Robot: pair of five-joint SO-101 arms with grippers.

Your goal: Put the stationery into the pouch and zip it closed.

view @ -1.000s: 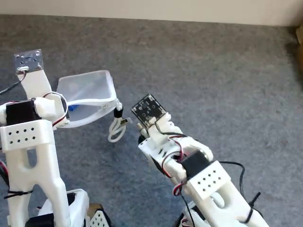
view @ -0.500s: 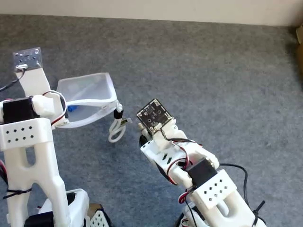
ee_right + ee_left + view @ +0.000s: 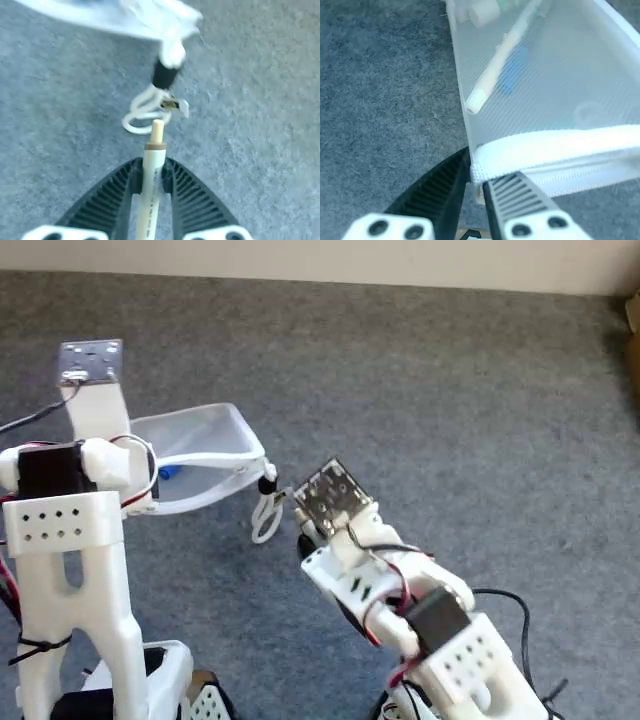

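Note:
A translucent white pouch point(image 3: 195, 450) lies open on the grey carpet, with a white pen point(image 3: 495, 70) and a blue item point(image 3: 512, 70) visible through its wall. My left gripper point(image 3: 476, 172) is shut on the pouch's white zipper edge point(image 3: 550, 147). A black zipper pull with a white cord loop point(image 3: 265, 515) hangs off the pouch's corner. My right gripper point(image 3: 150, 167) is shut on a white pen with a tan band point(image 3: 156, 137). That pen's tip points at the cord loop point(image 3: 145, 107), just short of the pouch corner point(image 3: 150, 20).
Grey carpet point(image 3: 480, 420) stretches open to the right and far side of the pouch. The left arm's white body point(image 3: 60, 540) stands beside the pouch, and the right arm's body point(image 3: 420, 620) fills the lower middle.
The left arm has shifted right, dragging the pouch and its cord loop toward the right arm. The right arm has drawn back a little toward the front with the pen.

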